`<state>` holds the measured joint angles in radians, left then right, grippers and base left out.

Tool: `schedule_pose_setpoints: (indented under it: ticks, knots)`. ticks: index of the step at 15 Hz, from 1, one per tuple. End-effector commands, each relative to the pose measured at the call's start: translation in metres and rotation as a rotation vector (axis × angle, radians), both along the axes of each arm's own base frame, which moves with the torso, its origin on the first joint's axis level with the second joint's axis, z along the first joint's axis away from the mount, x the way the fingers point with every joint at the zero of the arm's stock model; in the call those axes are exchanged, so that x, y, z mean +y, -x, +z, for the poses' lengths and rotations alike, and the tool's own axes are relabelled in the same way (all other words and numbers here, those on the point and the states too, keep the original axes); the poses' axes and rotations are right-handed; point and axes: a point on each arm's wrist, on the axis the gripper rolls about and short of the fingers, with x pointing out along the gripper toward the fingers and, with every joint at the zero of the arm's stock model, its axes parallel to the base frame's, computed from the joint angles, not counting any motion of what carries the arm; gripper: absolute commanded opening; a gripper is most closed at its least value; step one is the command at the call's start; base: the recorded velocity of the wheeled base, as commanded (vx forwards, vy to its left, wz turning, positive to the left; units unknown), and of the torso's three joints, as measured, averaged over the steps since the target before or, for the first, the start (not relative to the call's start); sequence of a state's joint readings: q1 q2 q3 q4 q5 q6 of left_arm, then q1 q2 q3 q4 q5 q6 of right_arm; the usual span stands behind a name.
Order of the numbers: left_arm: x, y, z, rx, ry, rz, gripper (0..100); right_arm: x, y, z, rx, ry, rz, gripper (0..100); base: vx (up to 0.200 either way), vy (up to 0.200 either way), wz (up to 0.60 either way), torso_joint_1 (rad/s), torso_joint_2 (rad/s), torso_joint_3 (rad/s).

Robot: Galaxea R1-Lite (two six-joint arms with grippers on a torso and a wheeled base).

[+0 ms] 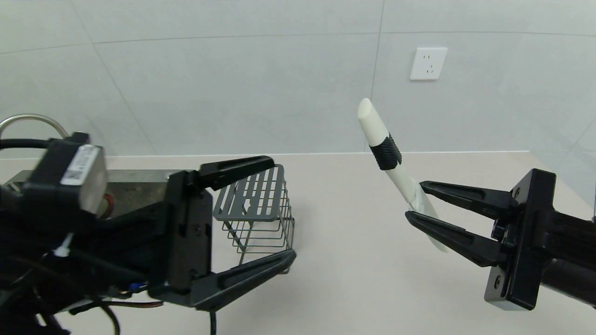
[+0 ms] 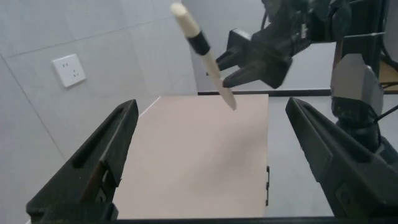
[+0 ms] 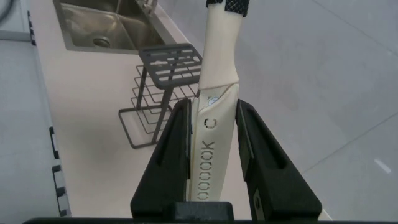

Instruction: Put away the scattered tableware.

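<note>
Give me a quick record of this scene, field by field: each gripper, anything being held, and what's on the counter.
left gripper: open, holding nothing, on the near side of the rack
right gripper: shut on the white utensil, above the counter
white utensil: black textured band, tilted, free end up and toward the robot's left
rack: grey wire, standing on the counter beside the sink
sink: steel, set into the counter
counter: beige
wall socket: white, on the wall behind

Small dark printed marks run along the white utensil [image 3: 212, 146], lower centre. A coded white label [image 1: 78, 164] sits on the wrist camera [image 1: 51, 179], left. The label is not legible.
</note>
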<state>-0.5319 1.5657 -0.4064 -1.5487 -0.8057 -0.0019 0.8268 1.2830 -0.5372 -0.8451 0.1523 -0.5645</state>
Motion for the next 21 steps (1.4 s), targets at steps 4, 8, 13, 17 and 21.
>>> schedule_pose_setpoints:
  ticks: [4, 8, 13, 17, 21]
  knots:
    - [-0.051, -0.026, -0.010, 0.128, 0.012, -0.143, 100, 0.006, -0.002, -0.001, 0.016, 0.002, 0.019, 0, 0.000, 0.000, 0.00, 0.000, 0.00, 0.000]
    - [-0.063, -0.041, -0.003, 0.115, 0.039, -0.155, 100, 0.010, -0.006, -0.004, 0.028, 0.014, 0.019, 0, 0.000, 0.000, 0.00, 0.000, 0.00, 0.000]
    - [-0.069, -0.045, 0.015, 0.086, 0.087, -0.175, 100, 0.012, -0.007, -0.006, 0.034, 0.021, 0.019, 0, 0.000, 0.000, 0.00, 0.000, 0.00, 0.000]
    - [-0.070, -0.047, 0.024, 0.085, 0.113, -0.185, 100, 0.023, -0.017, 0.000, 0.024, 0.011, 0.022, 0, 0.000, 0.000, 0.00, 0.000, 0.00, 0.000]
    - [-0.070, -0.046, 0.029, 0.078, 0.123, -0.189, 100, 0.032, -0.021, -0.001, 0.023, 0.010, 0.034, 0, 0.000, 0.000, 0.00, 0.000, 0.00, 0.000]
